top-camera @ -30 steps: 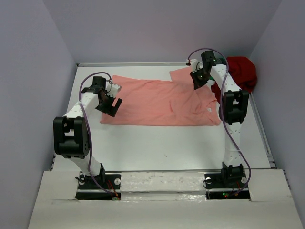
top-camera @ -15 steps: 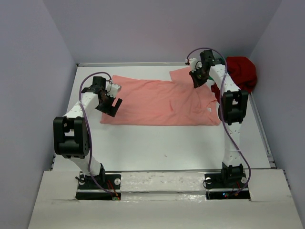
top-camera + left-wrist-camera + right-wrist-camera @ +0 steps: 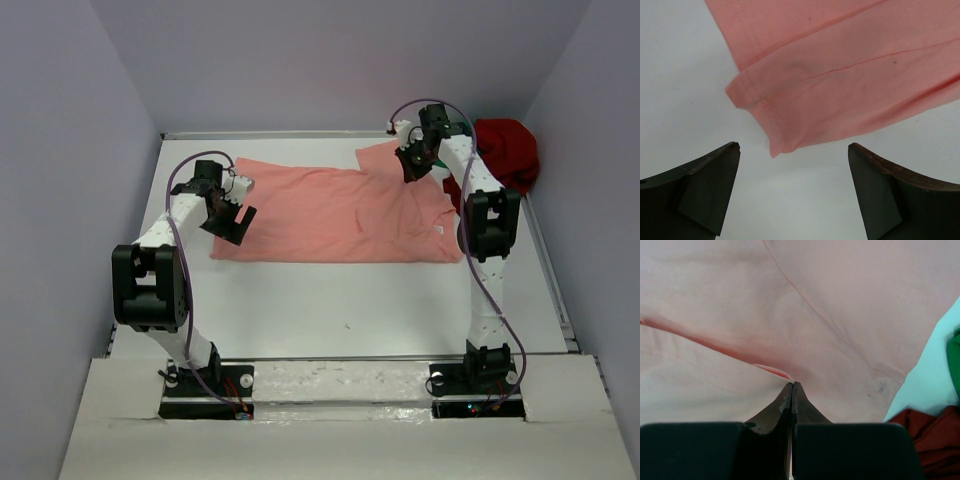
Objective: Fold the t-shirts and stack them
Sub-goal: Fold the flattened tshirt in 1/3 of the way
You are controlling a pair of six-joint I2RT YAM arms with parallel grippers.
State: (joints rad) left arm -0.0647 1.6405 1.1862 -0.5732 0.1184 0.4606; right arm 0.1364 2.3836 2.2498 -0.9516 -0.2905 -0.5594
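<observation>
Pink shirt lies spread across table, red shirt bunched far right; right fingers closed on a pinch of pink sleeve cloth, probably to fold it inward, while left fingers gape wide over a left hem corner, ready to grasp.

**Right gripper creeps up and left with the cloth**

From my seat, only one thing moves in the last second. In the overhead view the right gripper, jaws pressed together on a fold of the salmon-pink shirt, drifts a little to the left and away from its base. The shift is small, in two slight steps. The pinched cloth by the far sleeve goes with it, though I cannot tell how far its outline changes.
</observation>
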